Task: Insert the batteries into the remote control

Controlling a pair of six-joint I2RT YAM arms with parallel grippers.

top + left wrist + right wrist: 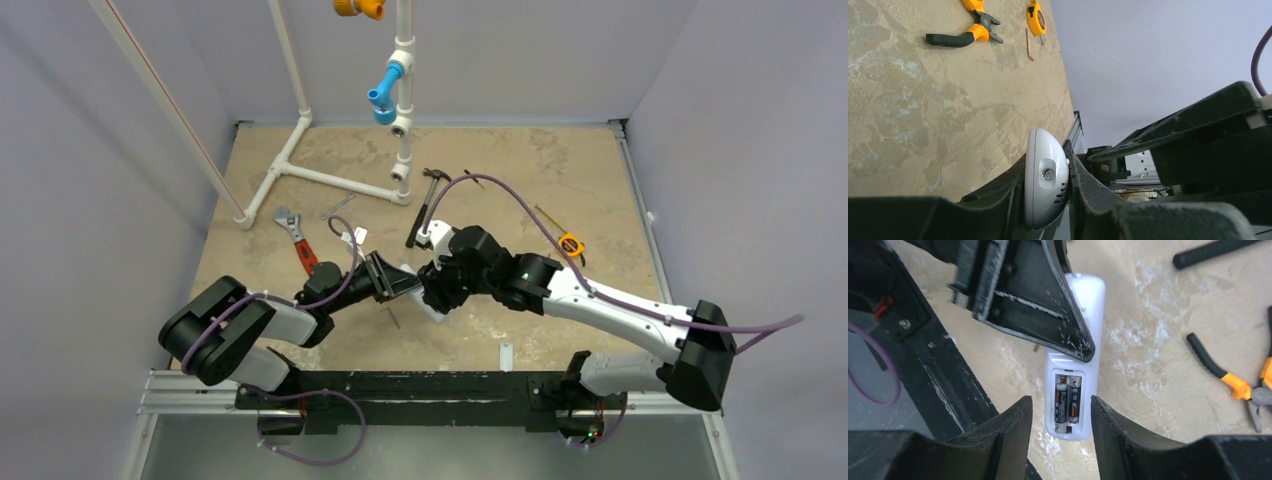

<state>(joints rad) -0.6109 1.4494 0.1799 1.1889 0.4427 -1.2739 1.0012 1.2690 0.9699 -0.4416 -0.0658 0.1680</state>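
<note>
**Remote control clamped, batteries seated**

1. Left gripper (1047, 167): closed tight on the remote control (1091, 305). Its fingers (998, 200) press the front and back of the white body. The remote is seen end-on in the left wrist view, with its rounded end pointing toward the wrist.

2. Remote position: above the table (560, 180), near the middle of its width and somewhat toward the near edge. It lies between the two grippers. It does not touch the surface.

3. Batteries (1067, 399): both lie side by side, lengthwise, inside the open compartment on the back of the remote. The compartment sits at the end of the remote that faces the right wrist.

4. Right gripper (1061, 405): jaws parted to a moderate width. Its fingers (1013, 440) stand one on each side of the compartment end, with a gap showing on the left side. Nothing is held.

5. Surroundings: orange-handled pliers (1233, 382) and a yellow tape measure (1036, 19) lie toward the right edge of the table, well apart from the remote.
</note>
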